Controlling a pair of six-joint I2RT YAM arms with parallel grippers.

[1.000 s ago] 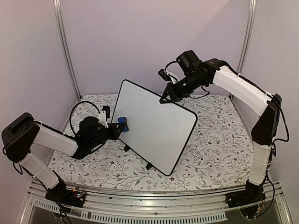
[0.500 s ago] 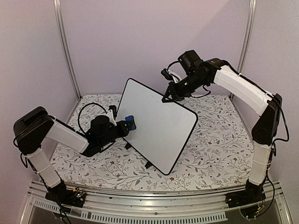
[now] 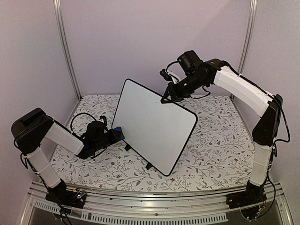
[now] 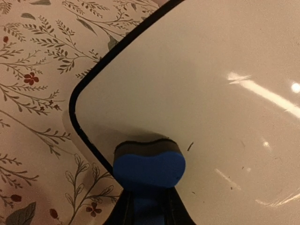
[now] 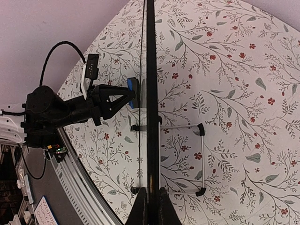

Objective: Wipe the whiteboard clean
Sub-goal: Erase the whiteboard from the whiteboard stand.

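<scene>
Seen from the right wrist, the whiteboard (image 5: pixel 151 93) is edge-on, a thin black line up the frame, so its face is hidden there. The right fingers (image 5: pixel 140 210) are cut off at the bottom of that view, clenched on the rim from both sides. In the top view the same fingers (image 3: pixel 167 97) meet the board's upper far edge, but the contact is too small to make out.

The left wrist view crops the left fingers (image 4: pixel 125 210) to two dark tips at the bottom edge. They grip a blue eraser (image 4: pixel 149 165), whose dark felt face presses against the board just inside its rounded lower corner. From above, the eraser (image 3: pixel 117 132) is a small blue spot at the board's left edge, half lost against the arm.

The whiteboard (image 3: pixel 152 126) stands tilted near the middle of the floral tabletop (image 3: pixel 215 140), set diagonally. It is propped on small black feet (image 3: pixel 149 166), and a wire stand (image 5: pixel 201 159) shows behind it from the right wrist.

Its face is white, with rounded corners and a thin black rim. Close up, the surface (image 4: pixel 211 93) carries bright glare streaks and a few tiny dark flecks, perhaps ink, and no writing can be read.
</scene>
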